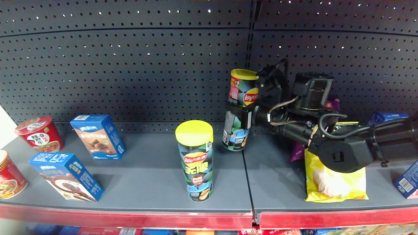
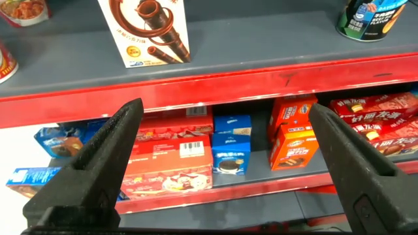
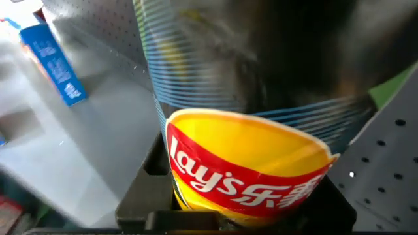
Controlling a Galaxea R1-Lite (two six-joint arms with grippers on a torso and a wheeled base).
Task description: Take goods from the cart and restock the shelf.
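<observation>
My right gripper (image 1: 244, 115) is shut on a tall chips can (image 1: 243, 88) with a yellow lid. The can leans slightly and its base is at the grey shelf (image 1: 153, 176), close to the pegboard back wall. The right wrist view has the same can (image 3: 248, 170) up close between the fingers. A second, matching chips can (image 1: 195, 160) stands upright nearer the shelf's front edge, left of the held one. My left gripper (image 2: 222, 170) hangs open, holding nothing, in front of the red shelf edge (image 2: 215, 81), facing the lower shelf.
Two blue biscuit boxes (image 1: 98, 137) (image 1: 67, 176) and two red cup noodles (image 1: 39, 133) (image 1: 8, 176) stand at the left. A yellow snack bag (image 1: 333, 182) lies under my right arm, with blue boxes (image 1: 408, 182) further right. Boxed goods (image 2: 228, 150) sit on the lower shelf.
</observation>
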